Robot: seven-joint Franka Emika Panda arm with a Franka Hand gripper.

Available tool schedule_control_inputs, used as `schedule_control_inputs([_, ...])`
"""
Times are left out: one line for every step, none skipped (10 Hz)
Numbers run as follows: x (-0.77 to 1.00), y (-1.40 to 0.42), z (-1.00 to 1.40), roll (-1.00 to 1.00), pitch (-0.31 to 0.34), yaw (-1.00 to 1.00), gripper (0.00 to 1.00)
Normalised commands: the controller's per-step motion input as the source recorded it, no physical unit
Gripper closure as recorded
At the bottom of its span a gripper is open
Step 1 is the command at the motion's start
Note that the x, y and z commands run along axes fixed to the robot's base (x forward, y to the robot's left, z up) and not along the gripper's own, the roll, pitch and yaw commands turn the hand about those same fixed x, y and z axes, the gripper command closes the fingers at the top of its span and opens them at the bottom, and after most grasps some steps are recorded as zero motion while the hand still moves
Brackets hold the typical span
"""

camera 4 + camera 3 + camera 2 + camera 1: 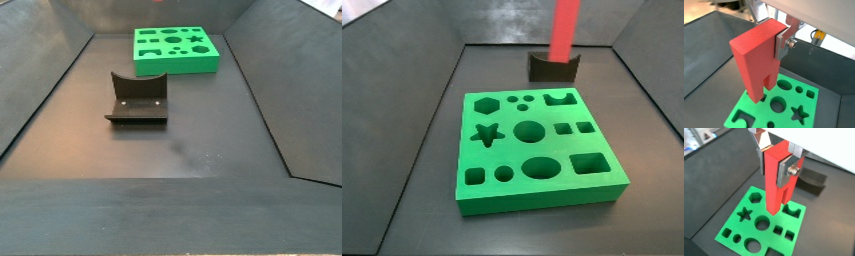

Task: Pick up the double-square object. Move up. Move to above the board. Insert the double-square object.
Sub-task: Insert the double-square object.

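Two silver fingers (791,167) of the gripper (777,159) clamp the bar (776,180) near its upper end in a wrist view; its long axis is upright, and the forked end points down over the board (744,230). In a wrist view the bar (757,60) hangs above the board (784,107), prongs downward, the gripper (777,37) closed on it. In a side view the bar (564,30) hangs vertical before the fixture (552,67), beyond the board (529,195). In a side view only the fixture (138,100) and the board (177,48) show.
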Motion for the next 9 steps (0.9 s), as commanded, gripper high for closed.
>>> schedule_control_inputs([0.18, -0.13, -0.34, 0.00, 0.000, -0.89, 1.00])
schedule_control_inputs([0.00, -0.10, -0.32, 0.00, -0.001, -1.00, 1.00])
schedule_control_inputs([0.01, -0.09, -0.22, 0.00, 0.000, -1.00, 1.00])
schedule_control_inputs([0.05, -0.09, -0.10, -0.05, 0.000, -1.00, 1.00])
schedule_control_inputs([0.01, -0.08, -0.10, -0.05, -0.001, -1.00, 1.00])
schedule_control_inputs([0.01, -0.08, -0.11, -0.04, 0.000, -1.00, 1.00])
schedule_control_inputs([0.01, -0.08, -0.12, -0.04, 0.000, -1.00, 1.00])
schedule_control_inputs([0.04, -0.08, -0.11, -0.04, 0.000, -1.00, 1.00])
schedule_control_inputs([0.36, -0.06, -0.10, -0.06, 0.000, -0.76, 1.00])
